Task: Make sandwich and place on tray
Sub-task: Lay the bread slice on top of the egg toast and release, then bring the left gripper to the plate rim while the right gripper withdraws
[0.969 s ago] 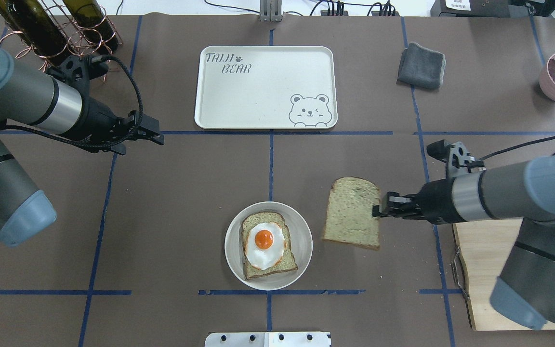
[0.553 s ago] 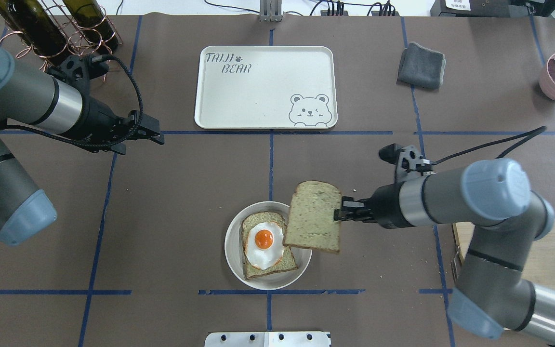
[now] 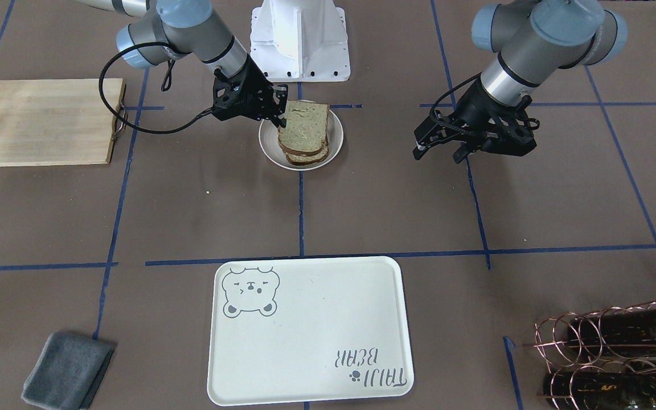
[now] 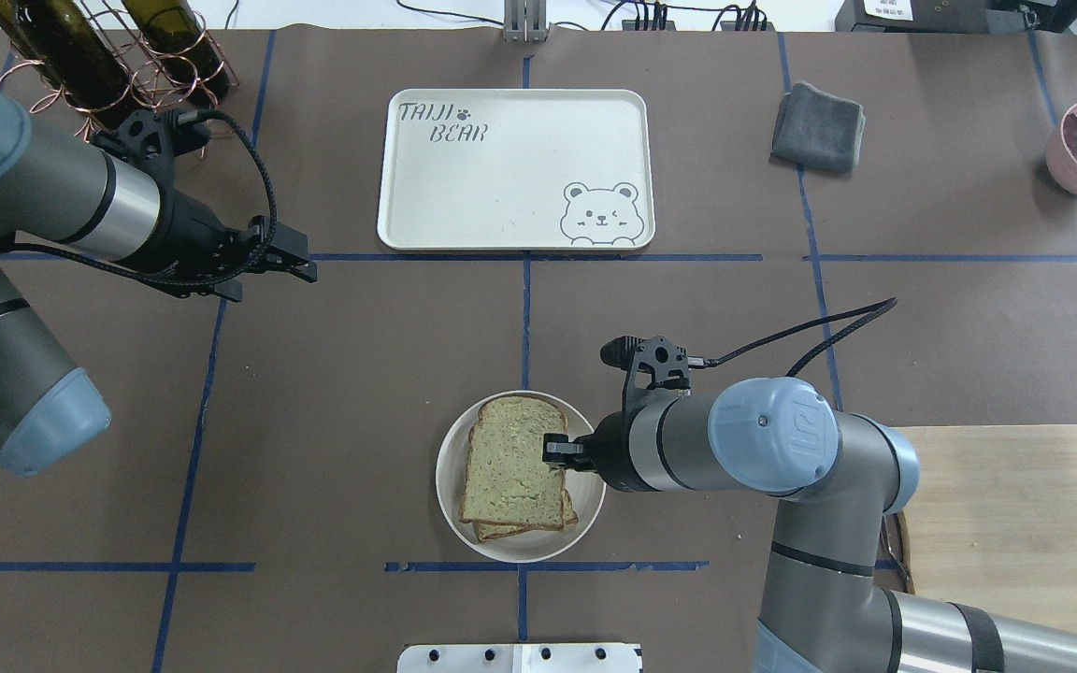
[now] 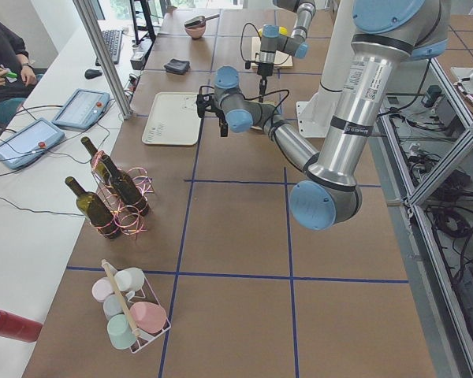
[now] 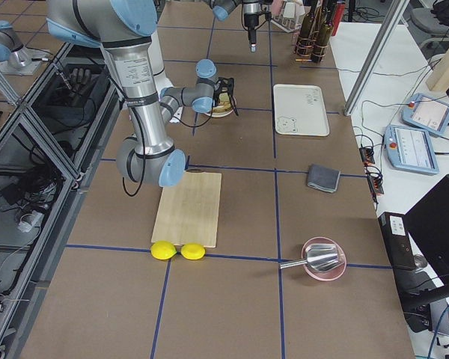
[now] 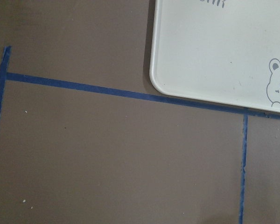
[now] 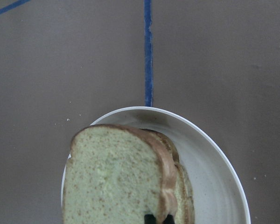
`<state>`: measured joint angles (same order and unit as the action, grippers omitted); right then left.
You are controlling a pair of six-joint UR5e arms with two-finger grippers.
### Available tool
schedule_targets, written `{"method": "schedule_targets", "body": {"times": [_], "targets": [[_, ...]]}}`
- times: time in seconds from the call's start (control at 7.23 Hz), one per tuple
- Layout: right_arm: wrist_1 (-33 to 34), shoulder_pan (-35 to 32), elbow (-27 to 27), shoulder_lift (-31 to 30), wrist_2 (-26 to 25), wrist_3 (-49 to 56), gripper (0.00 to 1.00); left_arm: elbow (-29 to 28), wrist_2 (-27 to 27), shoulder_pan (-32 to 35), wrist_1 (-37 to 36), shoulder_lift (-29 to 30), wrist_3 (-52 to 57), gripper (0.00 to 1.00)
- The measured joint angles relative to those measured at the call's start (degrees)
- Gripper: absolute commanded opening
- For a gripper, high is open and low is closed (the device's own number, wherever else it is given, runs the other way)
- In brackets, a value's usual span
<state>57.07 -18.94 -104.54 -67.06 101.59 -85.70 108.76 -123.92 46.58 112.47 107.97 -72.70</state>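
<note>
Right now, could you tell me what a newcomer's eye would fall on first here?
The right gripper pinches the top bread slice over the lower slice on the round plate, near the robot. Farther out lies the bear-printed tray, with the left gripper hovering open beside its corner.

Tray (image 4: 520, 178), cream-white, middle of the tabletop's edge far from the robot: grey lettering (image 4: 442, 122) "TAIJI BEAR" in 2 lines at 1 corner, with a paw print (image 4: 464, 111) after "TAIJI".
Blue joint cap (image 4: 772, 432) on the right arm (image 4: 669, 453): embossed logo, letters unclear.
White label (image 4: 889, 7) on a dark box beyond the tabletop's far right corner: print too small to read.
</note>
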Motion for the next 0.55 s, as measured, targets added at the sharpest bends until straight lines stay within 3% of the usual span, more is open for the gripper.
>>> {"method": "schedule_targets", "body": {"times": [0.14,0.28,0.55], "targets": [[0.3,0.0,0.2,0.1,0.0,0.0,0.74,-0.1,0.0,0.0,0.0,0.0,0.0,1.00],[0.3,-0.2,0.3,0.2,0.0,-0.1,1.00,-0.2,0.0,-0.1,0.0,0.1,0.0,1.00],[0.4,-1.2,0.2,0.4,0.2,-0.5,1.00,-0.4,0.4,-1.6,0.0,0.5,-0.3,1.00]]}}
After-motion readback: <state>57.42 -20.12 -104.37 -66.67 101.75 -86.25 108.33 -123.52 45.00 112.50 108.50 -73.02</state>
